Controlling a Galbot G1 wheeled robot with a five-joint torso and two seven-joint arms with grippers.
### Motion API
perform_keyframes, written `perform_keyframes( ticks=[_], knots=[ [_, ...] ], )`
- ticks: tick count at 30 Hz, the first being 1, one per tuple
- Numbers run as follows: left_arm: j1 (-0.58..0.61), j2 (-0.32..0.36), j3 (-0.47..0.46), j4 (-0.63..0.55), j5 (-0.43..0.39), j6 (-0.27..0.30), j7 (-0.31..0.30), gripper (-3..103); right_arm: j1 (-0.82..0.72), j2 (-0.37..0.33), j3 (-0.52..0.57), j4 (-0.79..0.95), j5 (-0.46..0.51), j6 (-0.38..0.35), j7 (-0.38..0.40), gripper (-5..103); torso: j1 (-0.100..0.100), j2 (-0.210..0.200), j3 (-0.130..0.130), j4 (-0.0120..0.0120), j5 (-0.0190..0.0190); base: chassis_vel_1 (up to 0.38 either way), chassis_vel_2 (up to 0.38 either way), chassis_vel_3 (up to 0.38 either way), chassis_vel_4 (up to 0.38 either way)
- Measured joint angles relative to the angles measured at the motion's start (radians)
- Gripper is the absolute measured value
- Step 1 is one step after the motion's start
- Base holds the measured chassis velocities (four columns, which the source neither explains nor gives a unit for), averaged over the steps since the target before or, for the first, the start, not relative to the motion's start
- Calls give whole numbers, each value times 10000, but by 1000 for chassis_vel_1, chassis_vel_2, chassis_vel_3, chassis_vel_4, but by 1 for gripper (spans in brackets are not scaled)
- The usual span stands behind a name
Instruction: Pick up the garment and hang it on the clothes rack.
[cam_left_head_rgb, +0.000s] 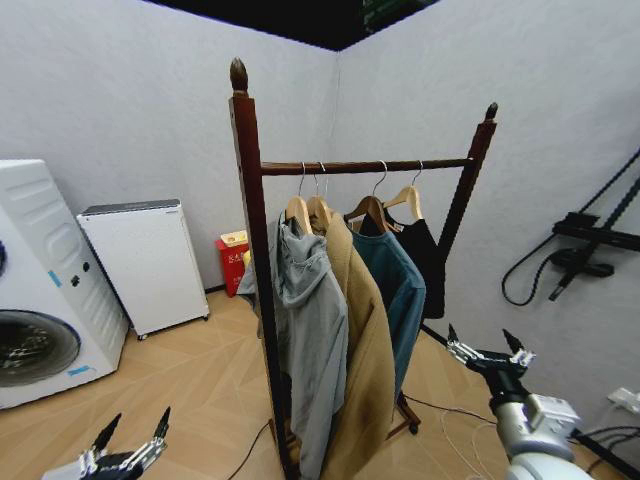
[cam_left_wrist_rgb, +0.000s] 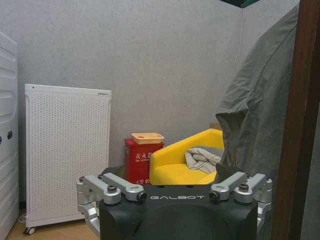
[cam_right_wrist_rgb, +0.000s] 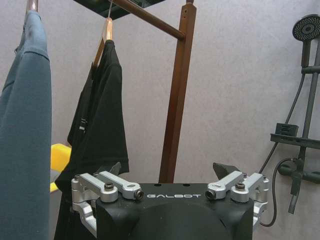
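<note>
At the far end of the rail of the tall dark reddish-brown wooden clothes rack (cam_left_head_rgb: 250, 250), the small thin black garment (cam_left_head_rgb: 428, 262) hangs on a light wooden hanger (cam_left_head_rgb: 404, 202), last in a row of four and just beside the far post. It looks light, limp and soft, likely to fold or slip if pinched by the cloth alone, so the stiff hanger, at the neck below its metal hook, seems the surer place to take hold. Counting along the rail from the near post: one grey hoodie (cam_left_head_rgb: 305, 330), one tan coat (cam_left_head_rgb: 360, 360), one teal-blue shirt (cam_left_head_rgb: 395, 290) and the one black garment, each on its own hanger, four hangers in all. The right gripper (cam_left_head_rgb: 490, 347) is raised low beside the rack, short of the garment and touching nothing, its fingers spread wide and empty. The left gripper (cam_left_head_rgb: 130, 440) is held high above the floor, well apart from the clothes, its fingers also spread and empty.
</note>
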Motion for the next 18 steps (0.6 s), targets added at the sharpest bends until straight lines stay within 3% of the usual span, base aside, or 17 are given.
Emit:
perform_keyframes(
  ticks=[18],
  knots=[
    [0, 0, 0, 0, 0, -1, 0, 100, -242, 29, -88, 504, -48, 60, 88, 100, -4, 2, -1, -1, 0, 24, -42, -32, 19]
  ],
)
